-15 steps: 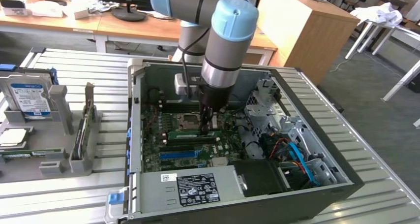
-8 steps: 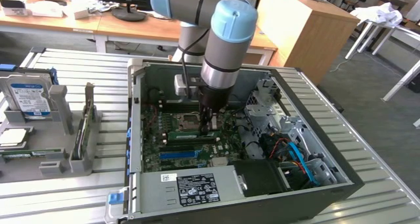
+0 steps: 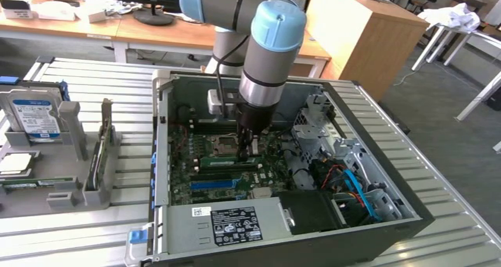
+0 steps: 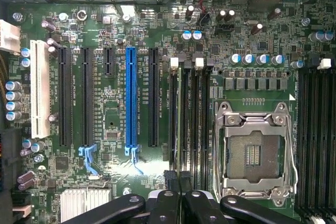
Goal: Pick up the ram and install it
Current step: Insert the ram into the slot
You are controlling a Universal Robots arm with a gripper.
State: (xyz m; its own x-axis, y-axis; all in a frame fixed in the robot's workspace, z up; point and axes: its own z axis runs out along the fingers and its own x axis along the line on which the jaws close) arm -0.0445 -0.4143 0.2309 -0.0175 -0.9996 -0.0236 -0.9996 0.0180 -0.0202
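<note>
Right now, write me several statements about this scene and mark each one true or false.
1. The gripper is shut on the ram at the memory slots. True.
2. The processor socket carries a cooler. False: it is bare and empty.
3. The hard drive sits inside the computer case. False: it stands in a holder on the table, outside the case, at the exterior view's left.
4. The long blue slot has no card in it. True.
</note>
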